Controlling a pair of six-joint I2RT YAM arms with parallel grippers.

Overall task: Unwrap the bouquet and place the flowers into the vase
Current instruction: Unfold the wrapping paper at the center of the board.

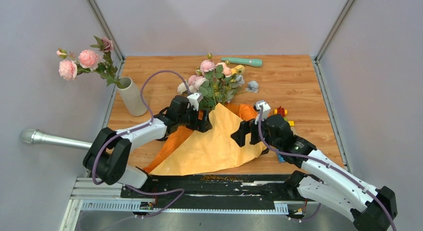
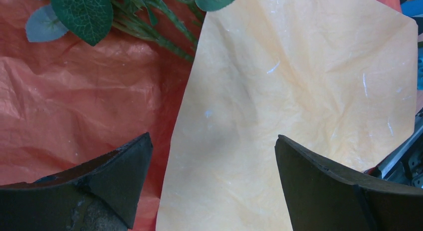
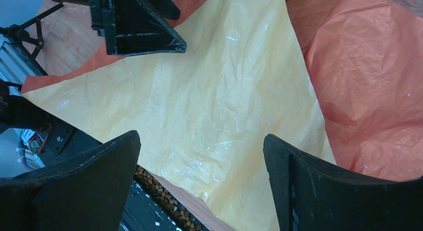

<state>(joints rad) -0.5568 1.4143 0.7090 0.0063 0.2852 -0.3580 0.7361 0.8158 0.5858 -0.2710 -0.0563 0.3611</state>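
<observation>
left fingers point(image 2: 114, 176) spread, empty | right fingers point(image 3: 319, 181) likewise | green-stemmed pink artificial flowers point(image 1: 214, 81) just beyond left fingers, stems toward them

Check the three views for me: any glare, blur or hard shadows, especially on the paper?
Top view: soft, even light, sharp throughout, only faint shadows under the arms. Left wrist: paper crisp with small white glints, nothing washed out; fingers dark, showing little detail. Right wrist: the same scattered glints on the paper, creases clearly readable.

Flowers point(image 1: 215, 84) — lower stems hidden behind left gripper point(image 1: 202, 124), toys point(image 1: 281, 112) too small to tell
</observation>
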